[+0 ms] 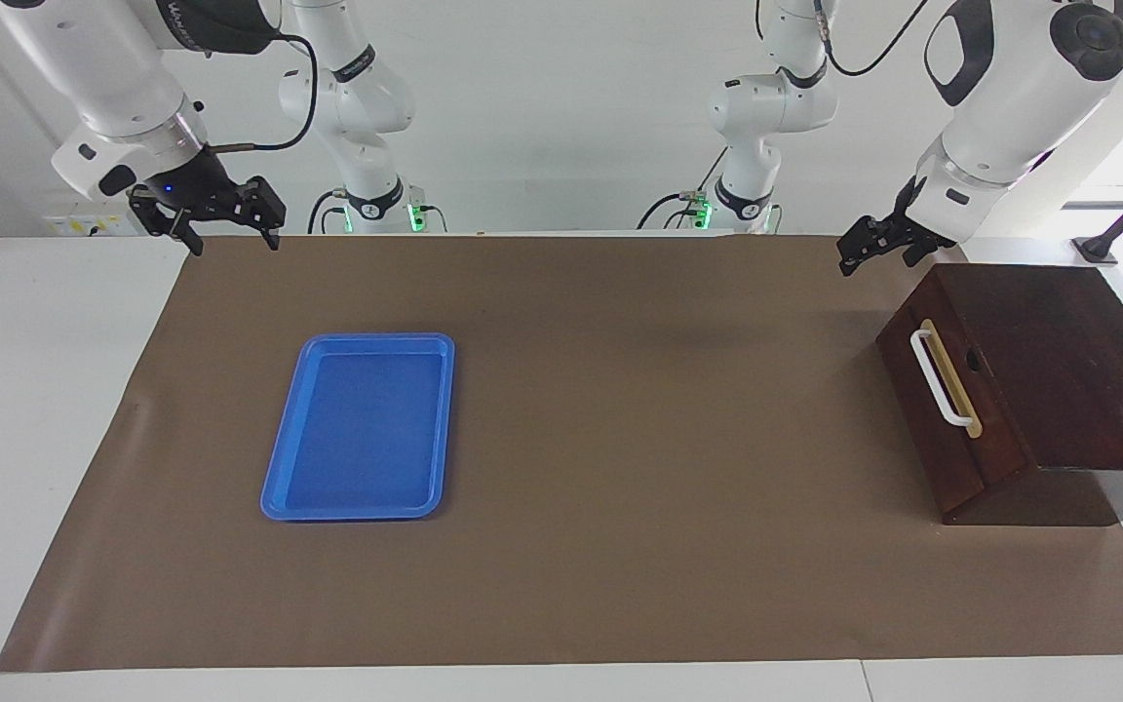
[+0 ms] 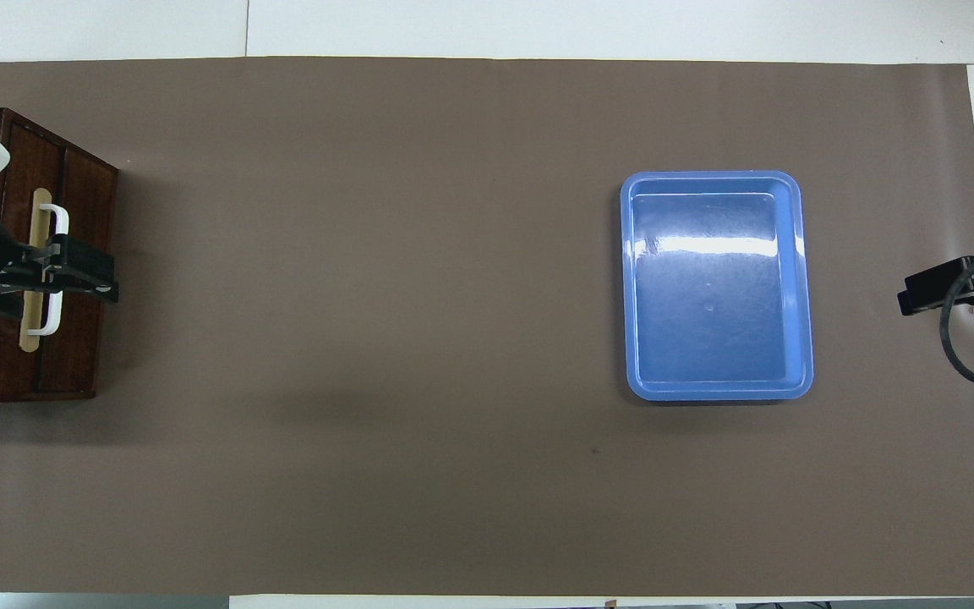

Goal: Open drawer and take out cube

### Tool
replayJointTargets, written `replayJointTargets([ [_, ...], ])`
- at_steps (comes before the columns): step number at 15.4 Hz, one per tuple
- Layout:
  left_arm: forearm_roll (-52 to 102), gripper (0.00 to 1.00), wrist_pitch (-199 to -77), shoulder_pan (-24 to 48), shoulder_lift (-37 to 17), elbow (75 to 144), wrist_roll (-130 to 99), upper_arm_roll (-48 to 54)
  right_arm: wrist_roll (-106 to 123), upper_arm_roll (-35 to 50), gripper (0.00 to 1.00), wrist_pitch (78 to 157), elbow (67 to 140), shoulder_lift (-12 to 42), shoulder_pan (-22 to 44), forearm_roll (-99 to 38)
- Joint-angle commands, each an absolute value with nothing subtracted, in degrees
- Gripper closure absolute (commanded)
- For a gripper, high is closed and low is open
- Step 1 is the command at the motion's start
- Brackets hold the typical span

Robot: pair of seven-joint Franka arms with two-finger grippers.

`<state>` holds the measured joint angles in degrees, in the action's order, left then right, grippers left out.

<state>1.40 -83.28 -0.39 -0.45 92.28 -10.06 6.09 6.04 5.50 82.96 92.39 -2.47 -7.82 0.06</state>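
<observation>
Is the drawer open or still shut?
Shut: the drawer front sits flush with its dark wooden box, no pale interior shows, and no cube is visible.

White glossy arms (image 1: 1010,107) with black joint bands, black grippers (image 1: 220,210), looping black cables, green lights at the bases (image 1: 381,210)

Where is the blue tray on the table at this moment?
The blue tray lies empty on the brown mat, toward the right arm's end of the table and well apart from the closed drawer at the left arm's end.
</observation>
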Motion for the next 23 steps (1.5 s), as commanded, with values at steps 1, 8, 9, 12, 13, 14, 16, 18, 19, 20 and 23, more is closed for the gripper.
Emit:
replayJointTargets([
  [1,1.67,0.00,-84.20,-0.17,0.09,92.90,-8.79,5.36,6.24,6.06,0.00,82.18,91.93,-2.46,-8.35,1.23],
  [8,-6.56,0.00,-98.74,0.18,2.98,102.09,-5.54,5.71,6.33,6.06,0.00,82.18,91.93,-2.46,-8.35,1.23],
  [9,-9.11,0.00,-103.05,0.18,3.68,105.26,-4.58,5.71,6.33,6.06,0.00,82.18,91.93,-2.46,-8.35,1.14],
  [12,-16.94,0.00,-111.68,0.35,2.90,110.90,-2.20,5.80,6.33,6.06,0.00,82.09,91.93,-2.46,-8.44,1.14],
  [13,-17.92,0.00,-114.49,0.18,2.55,112.40,-1.94,5.71,6.33,6.06,0.00,82.18,92.02,-2.46,-8.44,1.14],
  [14,-19.15,0.00,-117.31,-0.17,1.68,113.89,-1.93,5.71,6.24,6.06,0.00,82.18,91.93,-2.46,-8.44,1.14],
  [16,-24.06,0.00,-121.27,-0.18,-1.65,114.87,-1.93,5.71,6.24,6.06,0.00,82.18,91.93,-2.46,-8.44,1.05],
  [18,-25.48,0.00,-123.04,-0.17,-2.98,115.49,-1.93,5.71,6.24,6.06,0.00,82.18,91.93,-2.46,-8.52,1.05],
  [19,-26.01,0.00,-123.74,-0.44,-3.68,115.75,-1.93,5.71,6.59,5.98,0.00,82.18,91.93,-2.37,-8.87,1.05],
  [20,-26.02,0.00,-124.88,-0.61,-4.13,116.27,-1.93,5.71,7.81,5.89,0.00,82.18,91.93,-2.37,-8.96,1.05],
  [23,-26.02,0.00,-133.22,-3.60,-4.04,120.84,-0.18,5.63,9.49,5.80,0.00,83.40,91.85,-2.29,-9.05,1.05],
])
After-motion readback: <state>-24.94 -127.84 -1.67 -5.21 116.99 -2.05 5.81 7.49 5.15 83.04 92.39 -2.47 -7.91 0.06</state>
